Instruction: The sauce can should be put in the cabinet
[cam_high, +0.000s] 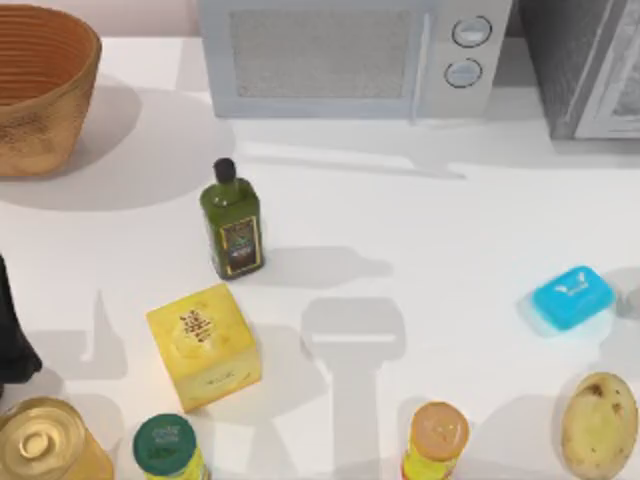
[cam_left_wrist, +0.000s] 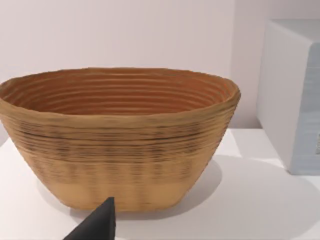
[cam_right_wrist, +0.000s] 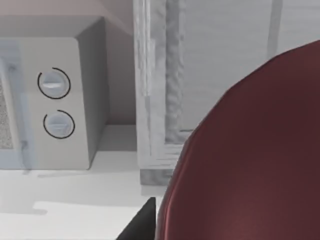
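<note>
- The sauce can (cam_right_wrist: 250, 165) looms close in the right wrist view, its dark maroon top rounded and near the lens. That closeness suggests the right arm carries it, though the contact itself is hidden.
- A dark tip of the right gripper (cam_right_wrist: 142, 222) shows just beside the can; whether the jaws are clamped on it I cannot tell.
- The cabinet (cam_high: 585, 65) stands at the far right of the desk (cam_high: 420, 220), next to the microwave (cam_high: 350, 55) with its 2 round knobs. From the right wrist its pale framed door (cam_right_wrist: 160, 90) lies straight ahead of the can, so the can seems lined up for delivery.
- The door looks shut from here, which I judge would need dealing with before the can can go inside.
- The left arm (cam_high: 12, 340) sits parked at the left edge of the desk. Its wrist looks at the woven basket (cam_left_wrist: 117, 135) at the far left, well away from the cabinet, and 1 dark fingertip (cam_left_wrist: 97, 222) shows low in that view; the jaws' state I cannot tell.
- Other goods stay clear of the route: the olive bottle (cam_high: 233, 220), yellow box (cam_high: 203, 345), blue soap (cam_high: 572, 297) and potato (cam_high: 598, 424).
</note>
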